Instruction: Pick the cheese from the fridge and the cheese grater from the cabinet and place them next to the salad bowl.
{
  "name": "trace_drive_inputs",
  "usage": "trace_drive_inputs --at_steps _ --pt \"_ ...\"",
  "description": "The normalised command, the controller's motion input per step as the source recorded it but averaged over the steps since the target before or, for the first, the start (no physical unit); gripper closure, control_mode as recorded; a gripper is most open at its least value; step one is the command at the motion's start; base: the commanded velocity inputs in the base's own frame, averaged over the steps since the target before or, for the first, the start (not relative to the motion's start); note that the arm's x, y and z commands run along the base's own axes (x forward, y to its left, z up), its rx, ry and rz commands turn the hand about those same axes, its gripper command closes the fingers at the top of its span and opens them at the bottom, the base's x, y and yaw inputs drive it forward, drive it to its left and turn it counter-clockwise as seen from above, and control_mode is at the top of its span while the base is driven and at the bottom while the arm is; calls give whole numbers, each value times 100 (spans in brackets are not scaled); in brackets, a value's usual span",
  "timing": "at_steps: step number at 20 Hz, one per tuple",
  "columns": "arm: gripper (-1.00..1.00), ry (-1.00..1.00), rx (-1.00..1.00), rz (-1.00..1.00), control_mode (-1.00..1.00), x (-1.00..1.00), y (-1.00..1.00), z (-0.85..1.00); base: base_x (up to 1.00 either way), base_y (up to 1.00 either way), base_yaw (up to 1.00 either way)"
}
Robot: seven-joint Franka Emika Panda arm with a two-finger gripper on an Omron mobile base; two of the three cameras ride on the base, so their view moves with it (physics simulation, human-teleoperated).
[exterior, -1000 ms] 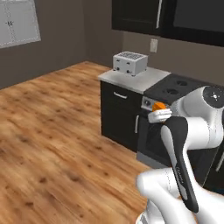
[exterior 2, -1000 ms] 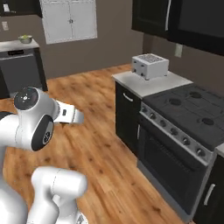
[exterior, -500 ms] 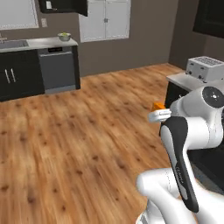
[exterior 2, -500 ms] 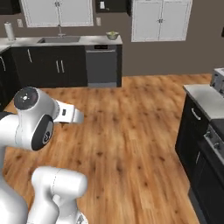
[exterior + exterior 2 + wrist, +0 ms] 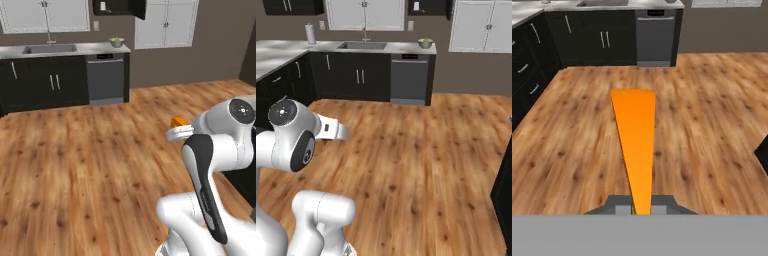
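The cheese (image 5: 634, 140) is a long orange wedge, and my gripper (image 5: 641, 206) is shut on its thin end. From the left base view the cheese (image 5: 177, 121) pokes out above the gripper (image 5: 176, 133), close to my arm. The salad bowl (image 5: 117, 42) stands on the far counter above the dishwasher, and it appears as the salad bowl (image 5: 425, 43) from the right. Above it hangs the dark cabinet (image 5: 120, 6), its door open. A pale grey cheese grater (image 5: 102, 6) stands inside. From the right I see the same cabinet (image 5: 432, 6) and grater (image 5: 416, 6). The fridge is out of view.
A sink (image 5: 49, 48) and a dishwasher (image 5: 106, 77) sit in the far black counter run. A paper towel roll (image 5: 309, 33) stands at its left end. A dark unit's edge (image 5: 503, 192) is close on my right. Wide wooden floor (image 5: 416, 150) lies between.
The whole picture has swung: the base has turned from the stove and toaster towards the sink counter. The cheese stays in the shut gripper, and the arm's pose is the same.
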Motion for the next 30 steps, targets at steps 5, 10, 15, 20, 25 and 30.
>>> trace_drive_inputs --at_steps 5,10,15,20,25,30 --pt "100 0 0 0 100 0 0 0 92 0 5" --pt "100 0 0 0 100 0 0 0 92 0 4" --pt "100 0 0 0 100 0 0 0 93 0 2" --pt "100 0 0 0 100 0 0 0 94 0 1" --pt "100 0 0 0 100 0 0 0 94 0 1" --pt "100 0 0 0 100 0 0 0 94 0 3"
